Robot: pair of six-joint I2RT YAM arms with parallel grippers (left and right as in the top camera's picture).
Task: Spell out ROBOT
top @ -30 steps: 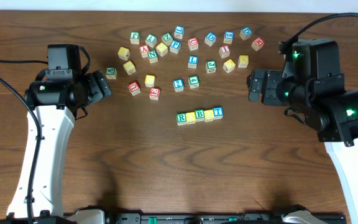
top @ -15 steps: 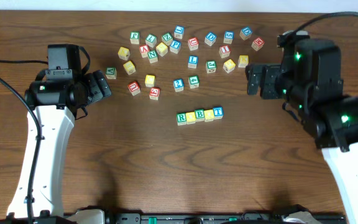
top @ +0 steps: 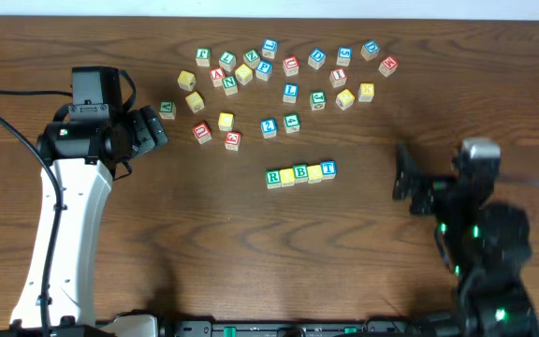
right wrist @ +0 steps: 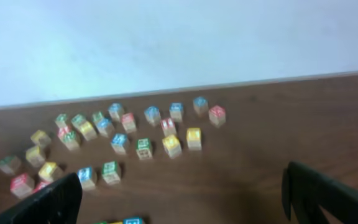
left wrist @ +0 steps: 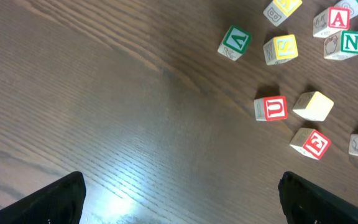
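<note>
The row of 5 blocks [top: 299, 173] is sitting in the middle of the desk [top: 251, 253], running left to right with the blocks touching: a green R [top: 272, 176], a yellow block [top: 286, 175], a green B [top: 299, 172], a second yellow block [top: 313, 172] and a blue T [top: 327, 168]. The letters on the 2 yellow faces are showing too small to read, so I am only judging that they are the 2 O's and that the word is looking complete. The spare blocks [top: 291, 65] are lying scattered farther back, well apart from the row.

The step in hand is looking like the retreat after the last placement. The right pincer [right wrist: 182, 180] is hanging spread wide with nothing between its fingers over the near right of the desk, its camera facing the scatter. The left pincer [left wrist: 180, 186] is likewise standing spread and empty at the left, near a red U block [left wrist: 270, 108]. The next move is calling only for a check of the 2 yellow letters and, if they are right, for parking both arms clear.

Compared with 0.5 s ago, the right arm is now sitting much nearer, having left the far right edge of the scatter. The left arm and the row are staying where they were.
</note>
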